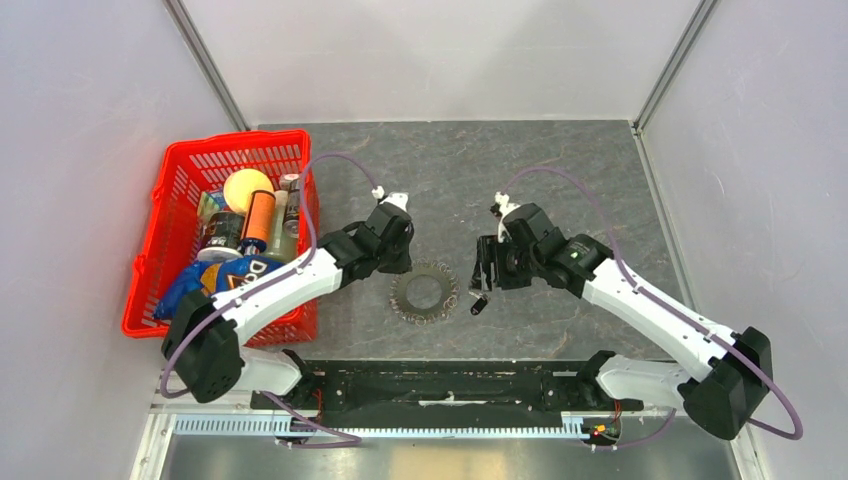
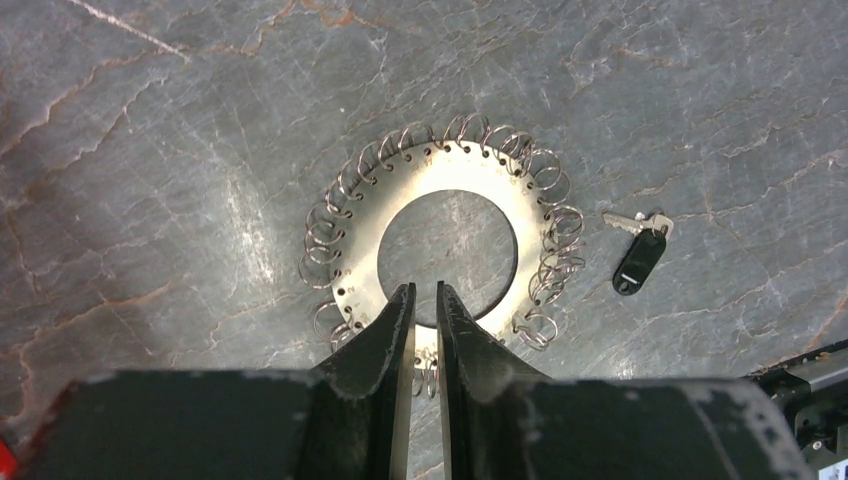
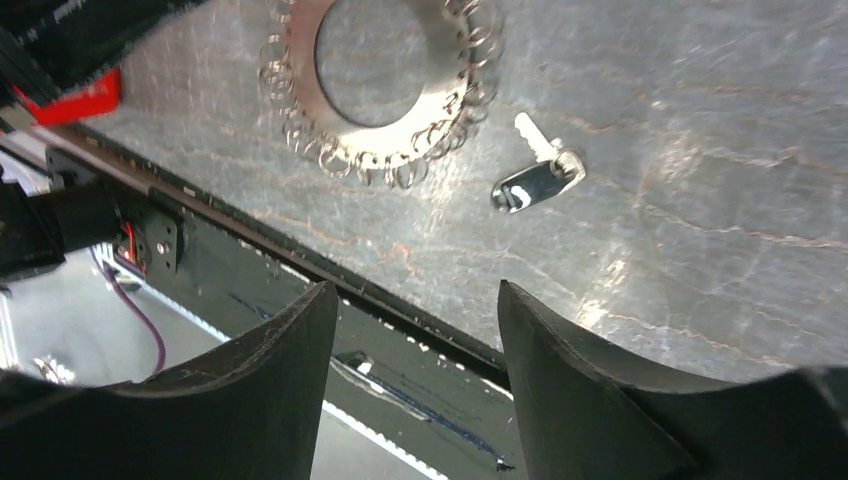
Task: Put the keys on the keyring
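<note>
A flat steel keyring [image 2: 365, 250] fringed with wire loops lies on the grey bench [image 2: 150, 150]. The left hand [image 2: 424, 292], nearly together over its near rim, seems set to steady it; whether it grips is unclear. The small black-headed key [image 2: 638, 262] lies just beside, the right hand [image 3: 415, 288] apart nearby, likely to collect it

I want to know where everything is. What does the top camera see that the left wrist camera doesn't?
Only top: the left arm and right arm. Both: the little wire loops round the keyring's edge, the key's silver blade, the red basket, keyring, key, table.
</note>
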Tool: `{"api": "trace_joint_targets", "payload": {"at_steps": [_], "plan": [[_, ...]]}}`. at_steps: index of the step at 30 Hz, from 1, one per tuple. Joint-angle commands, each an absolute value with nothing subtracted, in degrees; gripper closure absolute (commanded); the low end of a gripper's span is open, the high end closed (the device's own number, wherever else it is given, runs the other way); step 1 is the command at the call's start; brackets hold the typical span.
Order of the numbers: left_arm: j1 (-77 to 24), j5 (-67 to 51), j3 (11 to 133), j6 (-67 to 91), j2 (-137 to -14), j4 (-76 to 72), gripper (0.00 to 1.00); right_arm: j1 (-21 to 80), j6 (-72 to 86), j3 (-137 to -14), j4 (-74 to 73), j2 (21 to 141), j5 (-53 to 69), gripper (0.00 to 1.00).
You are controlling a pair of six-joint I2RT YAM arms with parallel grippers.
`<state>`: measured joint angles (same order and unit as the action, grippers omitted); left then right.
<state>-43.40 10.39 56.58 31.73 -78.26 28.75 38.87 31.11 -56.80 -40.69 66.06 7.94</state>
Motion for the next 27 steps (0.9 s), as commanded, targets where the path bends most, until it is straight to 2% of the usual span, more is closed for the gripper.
{"api": "trace_joint_targets", "payload": {"at_steps": [1, 5, 13, 19, 27], "plan": [[-43.24, 9.88, 53.42, 35.83, -74.53, 25.69, 0.80, 43.77, 33.66, -54.84, -37.73, 66.29, 7.59, 0.34], [-43.24, 8.92, 49.77, 37.31, -71.58, 25.66, 0.75, 47.65, 35.09, -53.66, -35.87, 67.54, 7.05, 0.38], [-43.24, 9.38, 47.11, 38.32, -66.83, 27.23, 0.53, 55.09, 36.23, -54.66, -30.00, 73.54, 6.72, 0.45], [-43.24, 9.23, 46.34, 38.48, -64.72, 28.48, 0.51, 56.63, 39.61, -54.14, -23.67, 78.31, 5.22, 0.53], [-43.24, 9.69, 44.66, 38.87, -60.85, 29.71, 0.50, 57.52, 44.43, -56.10, -20.31, 83.11, 4.59, 0.56]]}}
